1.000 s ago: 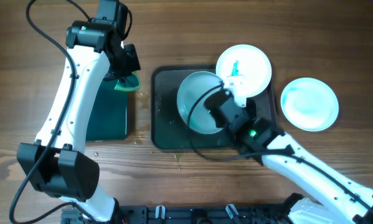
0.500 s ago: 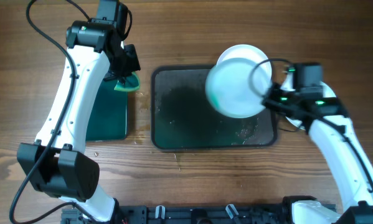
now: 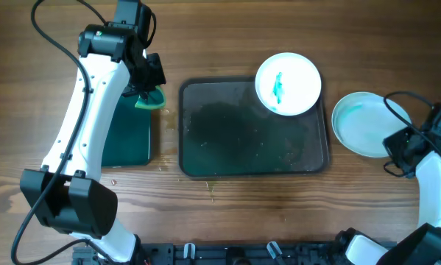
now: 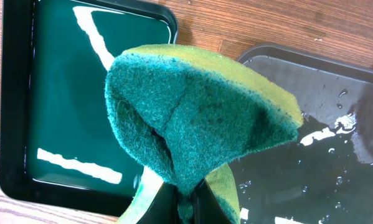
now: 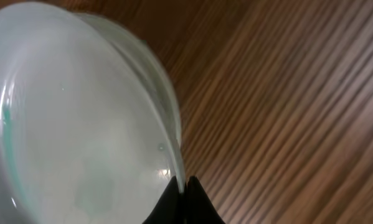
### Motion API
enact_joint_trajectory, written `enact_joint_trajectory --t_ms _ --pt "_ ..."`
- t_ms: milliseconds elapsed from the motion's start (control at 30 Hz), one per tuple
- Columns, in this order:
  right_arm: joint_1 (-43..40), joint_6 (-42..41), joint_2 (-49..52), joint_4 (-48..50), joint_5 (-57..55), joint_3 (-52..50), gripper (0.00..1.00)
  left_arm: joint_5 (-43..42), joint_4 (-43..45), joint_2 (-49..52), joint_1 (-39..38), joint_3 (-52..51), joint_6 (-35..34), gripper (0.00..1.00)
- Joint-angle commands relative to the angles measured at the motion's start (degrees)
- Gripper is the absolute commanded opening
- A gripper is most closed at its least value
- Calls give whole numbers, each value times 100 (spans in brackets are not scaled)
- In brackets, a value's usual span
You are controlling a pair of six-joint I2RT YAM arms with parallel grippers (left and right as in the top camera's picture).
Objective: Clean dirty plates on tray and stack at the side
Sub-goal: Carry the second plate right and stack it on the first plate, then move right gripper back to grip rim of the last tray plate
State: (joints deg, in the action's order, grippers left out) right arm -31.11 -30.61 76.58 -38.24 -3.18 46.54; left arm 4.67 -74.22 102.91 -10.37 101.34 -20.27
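The dark grey tray (image 3: 235, 132) lies mid-table. One white plate (image 3: 288, 82) with a teal smear sits on its far right corner. My right gripper (image 3: 394, 141) is shut on the rim of a bluish-white plate (image 3: 360, 124), to the right of the tray. In the right wrist view the fingers (image 5: 182, 186) pinch that plate's (image 5: 74, 124) rim. I cannot tell a third plate apart beneath it. My left gripper (image 3: 148, 90) is shut on a green and yellow sponge (image 4: 198, 118) and holds it above the table between the two trays; its fingers (image 4: 186, 202) pinch the sponge's fold.
A smaller dark green tray (image 3: 128, 136) lies left of the grey tray, under the left arm, and shows wet in the left wrist view (image 4: 24, 93). Water drops lie on the grey tray (image 4: 335, 124). Bare wooden table surrounds both trays.
My right arm has carried the plate off the tray and to the right, down to the spot beside the tray. The left arm and sponge have not moved.
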Motion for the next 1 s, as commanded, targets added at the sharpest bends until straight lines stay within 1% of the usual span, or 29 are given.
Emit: enact_joint_trajectory --t_ms 0,33,67,133,167,333,467,533,633,733,833,867,967 --pt "-17 61 4 334 -271 -70 6 55 0 15 52 46 50 4" --pt "-20 68 28 413 -229 -70 14 55 0 15 52 46 50 4" --pt "-20 92 55 514 -144 -70 28 55 4 15 52 46 50 4" --pt "-17 415 85 761 391 -70 43 55 4 15 52 46 50 4" --pt "-9 560 85 861 743 -68 47 55 4 15 52 46 50 4" --pt "389 970 85 916 1832 354 52 55 4 15 52 46 50 4" --pt "1189 975 260 730 1864 1139 54 55 2 15 52 46 50 4" --pt "1646 1034 662 610 1867 1731 54 55 2 15 52 46 50 4" --pt "2028 1189 1362 398 1875 2457 53 57 4 15 52 46 50 4" --pt "2339 1690 2400 219 2127 3292 52 57 17 15 52 46 52 4" --pt "2437 1956 3161 221 2122 3731 49 57 26 15 52 46 52 4" --pt "2435 2028 3560 240 2122 3919 47 57 24 15 52 46 52 4" --pt "2435 2345 3908 413 2273 3960 46 57 24 15 52 46 50 4"
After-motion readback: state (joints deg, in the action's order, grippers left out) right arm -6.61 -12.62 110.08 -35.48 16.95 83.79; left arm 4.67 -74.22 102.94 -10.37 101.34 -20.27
